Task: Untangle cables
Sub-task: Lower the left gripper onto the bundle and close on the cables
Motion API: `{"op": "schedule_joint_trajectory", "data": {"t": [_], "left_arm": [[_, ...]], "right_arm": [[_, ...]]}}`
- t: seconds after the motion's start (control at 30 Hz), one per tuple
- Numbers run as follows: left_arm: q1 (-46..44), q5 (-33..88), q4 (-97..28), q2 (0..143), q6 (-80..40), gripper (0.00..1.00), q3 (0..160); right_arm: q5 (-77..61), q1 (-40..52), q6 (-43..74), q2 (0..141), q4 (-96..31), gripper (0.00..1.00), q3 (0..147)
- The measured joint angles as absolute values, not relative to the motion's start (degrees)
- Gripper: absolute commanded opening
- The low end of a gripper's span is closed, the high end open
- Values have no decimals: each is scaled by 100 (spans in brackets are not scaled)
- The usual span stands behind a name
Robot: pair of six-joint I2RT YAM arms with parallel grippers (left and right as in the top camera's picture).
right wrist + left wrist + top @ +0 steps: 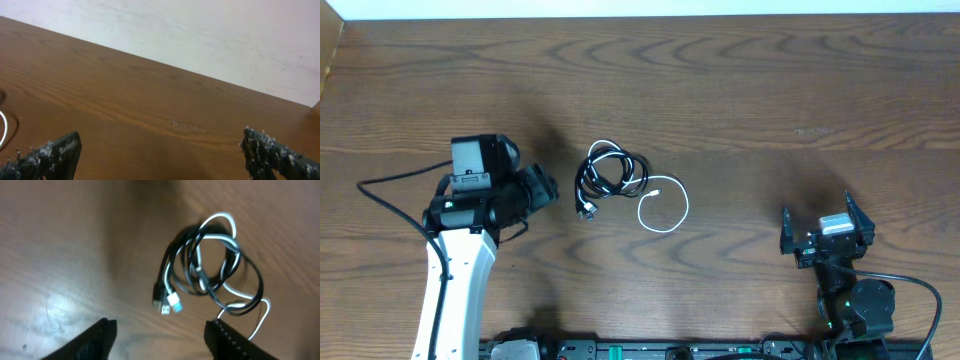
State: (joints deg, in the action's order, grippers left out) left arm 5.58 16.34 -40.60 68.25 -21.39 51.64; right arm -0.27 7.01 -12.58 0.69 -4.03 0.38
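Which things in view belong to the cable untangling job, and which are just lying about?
Belong to the job:
- black cable, coiled
- white cable, tangled into the black coil
- left claw, open, near the tangle

Just there:
- thick black arm wire
- wooden table
- right claw, open, off to the side

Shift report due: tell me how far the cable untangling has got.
Done: nothing; the thin black cable and shorter white cable lie wound together on the wooden table. In hand: the left gripper, open, hovers beside them, gripping nothing. Left: all separating; the right gripper sits open, far off.
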Motion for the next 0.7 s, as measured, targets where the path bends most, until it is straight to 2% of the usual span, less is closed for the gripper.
{"op": "schedule_joint_trajectory", "data": {"t": [0.1,0.17,0.2,0.3,0.33,0.7], "left_arm": [[558,1636,-4001,6825,-2156,66,5164],[558,1636,-3994,6825,-2165,61,5162],[558,1632,-3975,6827,-2185,55,5162],[558,1623,-3756,6853,-2231,12,5157],[558,1623,-3688,6884,-2209,8,5157],[558,1634,-3317,7846,-2209,7,5155]], "right_arm": [[-25,701,-1256,69,-403,99,40],[-25,701,-1256,69,-403,99,40],[-25,701,-1256,69,-403,99,40],[-25,701,-1258,69,-403,99,40],[-25,701,-1258,69,-403,99,40],[-25,701,-1258,69,-401,99,40]]}}
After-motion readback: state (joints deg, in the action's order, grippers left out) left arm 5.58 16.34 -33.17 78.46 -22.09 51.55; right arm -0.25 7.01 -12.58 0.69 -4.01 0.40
